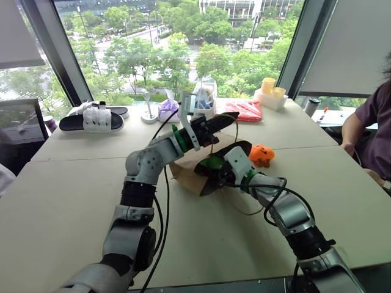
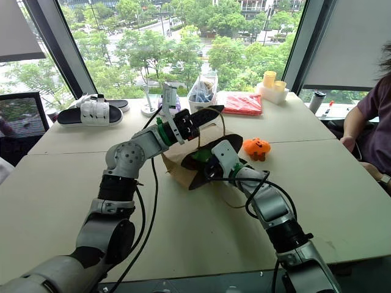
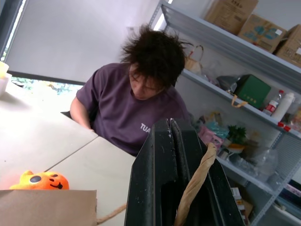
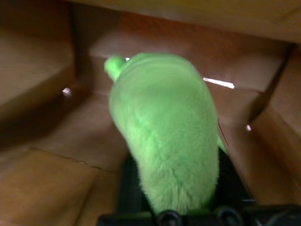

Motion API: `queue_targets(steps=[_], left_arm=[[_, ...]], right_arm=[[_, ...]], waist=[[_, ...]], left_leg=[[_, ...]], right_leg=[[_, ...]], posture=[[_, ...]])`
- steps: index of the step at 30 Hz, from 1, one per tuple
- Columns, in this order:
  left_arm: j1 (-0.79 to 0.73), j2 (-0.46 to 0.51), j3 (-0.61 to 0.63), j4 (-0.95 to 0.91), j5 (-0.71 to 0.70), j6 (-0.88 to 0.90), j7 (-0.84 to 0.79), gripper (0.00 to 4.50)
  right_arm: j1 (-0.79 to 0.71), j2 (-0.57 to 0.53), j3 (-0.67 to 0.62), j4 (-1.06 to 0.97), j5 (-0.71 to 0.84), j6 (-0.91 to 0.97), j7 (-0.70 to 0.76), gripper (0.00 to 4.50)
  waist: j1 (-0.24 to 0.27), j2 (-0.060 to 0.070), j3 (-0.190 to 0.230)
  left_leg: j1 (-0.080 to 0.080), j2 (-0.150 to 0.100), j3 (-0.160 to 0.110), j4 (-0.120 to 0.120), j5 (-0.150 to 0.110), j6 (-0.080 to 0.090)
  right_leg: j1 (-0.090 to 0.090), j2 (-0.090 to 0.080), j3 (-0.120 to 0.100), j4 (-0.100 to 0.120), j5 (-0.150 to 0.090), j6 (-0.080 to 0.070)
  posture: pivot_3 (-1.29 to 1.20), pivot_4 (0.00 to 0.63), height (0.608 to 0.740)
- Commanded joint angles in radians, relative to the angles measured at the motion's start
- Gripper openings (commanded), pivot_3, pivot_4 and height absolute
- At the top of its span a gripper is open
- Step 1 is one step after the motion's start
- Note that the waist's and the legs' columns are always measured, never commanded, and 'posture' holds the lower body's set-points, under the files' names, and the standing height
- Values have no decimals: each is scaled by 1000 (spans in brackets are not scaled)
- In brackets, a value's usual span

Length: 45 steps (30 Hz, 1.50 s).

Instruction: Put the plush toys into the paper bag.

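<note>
The brown paper bag (image 1: 183, 172) lies on the table with its mouth held up. My left gripper (image 1: 211, 125) is shut on its tan string handle (image 3: 195, 183) and holds it above the bag. My right gripper (image 1: 215, 170) reaches into the bag's mouth, its fingers (image 4: 230, 186) on either side of the green plush toy (image 4: 164, 132), which is inside the bag's brown walls (image 4: 47, 117). The orange pumpkin plush toy (image 1: 261, 154) sits on the table just right of the bag, apart from both grippers.
A seated person (image 1: 372, 131) is at the table's right edge. Along the far side stand black-and-white slippers (image 1: 95, 119), a purple cloth bundle (image 1: 168, 110), a clear plastic bag (image 1: 204, 97), a red packet (image 1: 244, 110) and yellow cups (image 1: 270, 91).
</note>
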Motion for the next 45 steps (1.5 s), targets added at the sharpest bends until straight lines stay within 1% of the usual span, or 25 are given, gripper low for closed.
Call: queue_targets(steps=[1, 2, 3, 6, 9, 11, 14, 15, 17, 19, 21, 22, 24, 25, 28, 29, 31, 34, 37, 39, 41, 43, 45], left_arm=[[-13, -3, 43, -5, -5, -49, 43, 0], [-15, -4, 43, 12, 9, -68, 50, 0], [-16, -3, 41, 28, 21, -85, 51, 0], [-20, 0, 34, 63, 33, -111, 38, 0], [-34, -1, 35, 105, 40, -128, 27, 0], [-42, -2, 35, 126, 44, -138, 22, 0], [-47, 1, 36, 143, 48, -145, 15, 0], [-47, 2, 36, 145, 48, -146, 14, 0], [-47, 5, 37, 147, 49, -146, 13, 0], [-43, 6, 38, 144, 49, -143, 14, 0], [-40, 7, 38, 140, 48, -141, 15, 0], [-35, 7, 38, 129, 46, -135, 19, 0], [-21, 9, 38, 101, 40, -123, 29, 0], [-16, 9, 38, 91, 39, -119, 33, 0], [-6, 11, 47, 69, 33, -113, 53, 0], [-5, 12, 51, 63, 31, -112, 59, 0], [-4, 16, 59, 53, 27, -112, 73, 0], [-3, 18, 68, 47, 22, -112, 89, 0], [12, 23, 75, 25, 21, -109, 104, 0], [22, 28, 81, 8, 18, -107, 117, 0], [29, 31, 86, -2, 15, -108, 128, 0], [32, 34, 89, -6, 12, -108, 136, 0], [30, 35, 88, -3, 9, -110, 140, 0]], right_arm=[[11, -13, -21, -71, -13, -23, 20, 2858], [28, -18, -33, -108, 6, -18, 38, 3435], [47, -24, -47, -147, 27, -6, 55, 3836], [91, -28, -96, -239, 78, 27, 77, 3836], [150, -48, -175, -360, 147, 93, 88, 3836], [193, -56, -249, -443, 224, 149, 95, 3836], [240, -43, -441, -531, 421, 259, 80, 3836], [248, -48, -498, -536, 465, 279, 72, 3836], [246, -54, -583, -501, 488, 267, 39, 3836], [222, -51, -625, -437, 477, 233, 0, 3836], [202, -47, -640, -390, 471, 204, -19, 3836], [156, -52, -619, -269, 393, 152, -71, 3836], [46, -67, -528, -2, 224, 63, -173, 3836], [4, -67, -498, 93, 174, 28, -199, 3836], [-137, -38, -426, 358, 94, -38, -215, 3836], [-183, -28, -400, 442, 72, -60, -207, 3836], [-270, -10, -374, 607, 36, -106, -223, 3836], [-372, 2, -352, 823, -10, -192, -240, 3836], [-472, 6, -292, 1056, -94, -261, -272, 3836], [-505, 11, -284, 1144, -110, -272, -267, 3285], [-519, 7, -269, 1182, -135, -295, -267, 2530], [-526, 2, -259, 1206, -155, -316, -275, 1350], [-530, -1, -260, 1221, -163, -327, -276, 505]], waist=[[0, 0, 0], [0, 0, 0], [1, 0, 0], [1, 0, 0], [4, 0, 0], [5, 0, 0], [3, 0, 0], [3, 0, 0], [3, 0, 0], [2, 0, 0], [0, 0, 0], [-3, 0, 0], [-8, 0, 0], [-8, 0, 0], [-6, 0, 0], [-6, 1, 0], [-10, 0, 0], [-8, 1, 0], [-6, 1, 0], [-6, 0, 0], [-6, 0, 0], [-8, 0, 0], [-8, 0, 0]], left_leg=[[0, 0, 0, 0, 0, 0], [0, 0, 0, 0, 0, 0], [0, 0, 0, 0, 0, 0], [0, 0, 0, 0, 0, 0], [0, 0, 0, 0, 0, 0], [0, 0, 0, 1, 0, 0], [0, 0, 0, 0, 0, 1], [0, 0, 0, 0, -3, 5], [0, 0, 0, 1, -3, 6], [0, 0, 0, 1, -4, 7], [1, 0, 1, 0, -4, 7], [1, 0, 1, 0, -4, 7], [1, 0, 2, 0, -4, 7], [2, 0, 4, 1, -4, 7], [3, 1, 4, 0, -3, 5], [2, 1, 4, -1, 0, 1], [1, 2, 4, -1, 1, -1], [0, 1, 4, -2, 1, -1], [-1, 1, 4, -2, 1, -1], [-1, 1, 4, -2, 1, -1], [0, 1, 3, -2, 1, -1], [0, 1, 4, -1, 1, -1], [0, 1, 3, -1, 1, -1]], right_leg=[[0, 0, 0, 0, 0, 0], [0, 0, 0, 0, 0, 0], [0, 0, 0, 0, 0, 0], [0, 0, 0, 0, 0, 0], [0, 0, 0, 0, 0, 0], [1, 0, 0, 0, 0, 0], [1, 0, 0, 0, 0, 0], [1, 0, 0, 0, 0, 0], [1, 0, 0, 0, 0, 0], [1, 0, 0, 0, 0, 0], [1, 0, 0, 1, 0, 0], [1, 0, 0, 1, 0, 0], [1, 0, 1, 1, 0, -1], [1, 0, 2, 1, 1, -1], [0, 1, 3, 1, 1, -2], [-1, 1, 3, 1, 1, -2], [-3, 1, 3, 1, 1, -2], [-4, 1, 3, 1, 1, -2], [-3, 0, 3, 0, 1, -2], [-3, 0, 3, 0, 1, -2], [-3, 0, 3, 0, 1, -2], [-2, 0, 3, 0, 1, -2], [-2, 0, 3, 0, 1, -2]], posture=[[0, 150, 740], [0, 150, 740], [0, 150, 740], [0, 150, 740], [0, 150, 740], [0, 150, 740], [0, 150, 740], [0, 150, 740], [0, 150, 740], [0, 150, 740], [0, 150, 740], [0, 150, 740], [0, 150, 740], [0, 150, 740], [0, 150, 740], [0, 150, 740], [0, 150, 740], [0, 150, 740], [0, 150, 740], [0, 150, 740], [0, 150, 740], [0, 150, 740], [0, 150, 740]])
